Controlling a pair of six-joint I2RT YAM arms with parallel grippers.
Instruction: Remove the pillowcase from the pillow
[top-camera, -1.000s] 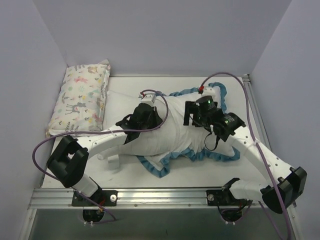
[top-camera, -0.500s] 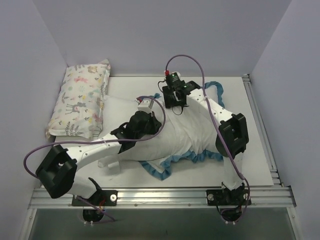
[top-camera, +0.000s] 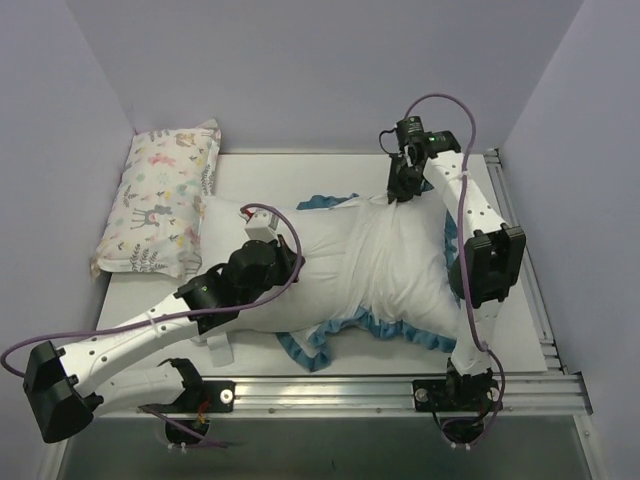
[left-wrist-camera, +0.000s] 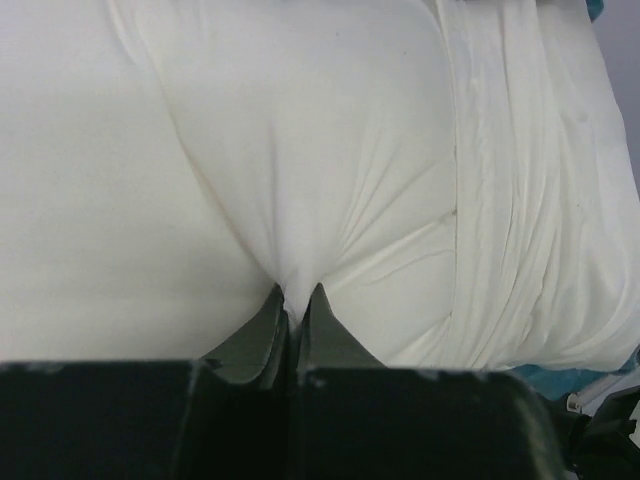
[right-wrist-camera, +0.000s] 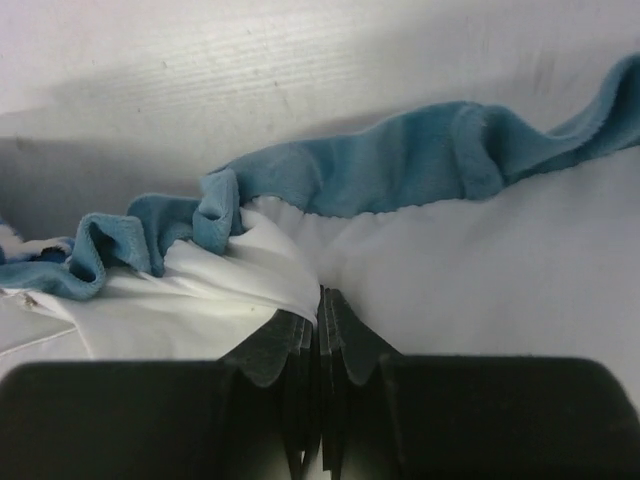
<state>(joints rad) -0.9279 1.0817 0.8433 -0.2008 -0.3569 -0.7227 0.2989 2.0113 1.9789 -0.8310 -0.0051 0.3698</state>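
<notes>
Overhead, the left arm (top-camera: 140, 335) lies low and long, running from the lower left corner of the frame up toward the centre, with its wrist over the pillow (top-camera: 225, 225). The left tool (left-wrist-camera: 293, 303) is clenched on a small peak of the pillow's white cloth, and creases fan upward from the pinch.

The right arm (top-camera: 485, 265) rises from the lower right. Its dark elbow sits at mid right, and its forearm reaches to the upper right of centre, wrist tipped down. A purple cable (top-camera: 440, 100) arcs over it. The right tool (right-wrist-camera: 320, 300) is clamped shut on white fabric of the pillowcase (top-camera: 405, 265), just below the gathered ruffle (right-wrist-camera: 380, 180).

Position: the pillow lies across the middle of the white worktop (top-camera: 270, 175). Its left end is bare, and its right part sits inside the pillowcase.

Materials:
- The pillow is soft, plain white and wrinkled.
- The pillowcase shows its white side, folded in long pleats beside a seam (left-wrist-camera: 455, 200).
- The ruffle is teal-blue, plush and wavy, and shows along the lower and upper edges of the pillowcase.
- A smaller printed pillow (top-camera: 165, 195) with pastel animals lies at the upper left, just beside the white one.
</notes>
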